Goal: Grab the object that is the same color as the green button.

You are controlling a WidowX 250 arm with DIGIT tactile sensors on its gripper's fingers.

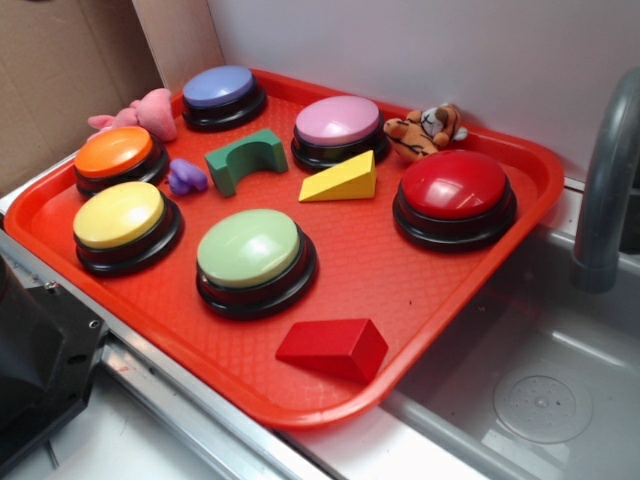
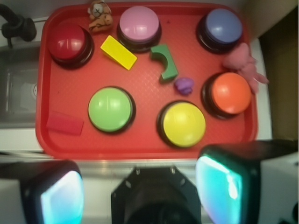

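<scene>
A: We are hovering with our gripper [image 2: 140, 193] spread wide and holding nothing, high over the near rim of the red tray [image 2: 140, 144].

B: And the green arch block [image 2: 164, 61] is lying well ahead of us, beyond the gap between the green button [image 2: 111, 108] and the yellow button [image 2: 182, 123], just short of the pink button [image 2: 138, 24].

A: Its long axis is running almost straight away from us (tilted slightly), so we are judging a forward reach.
</scene>
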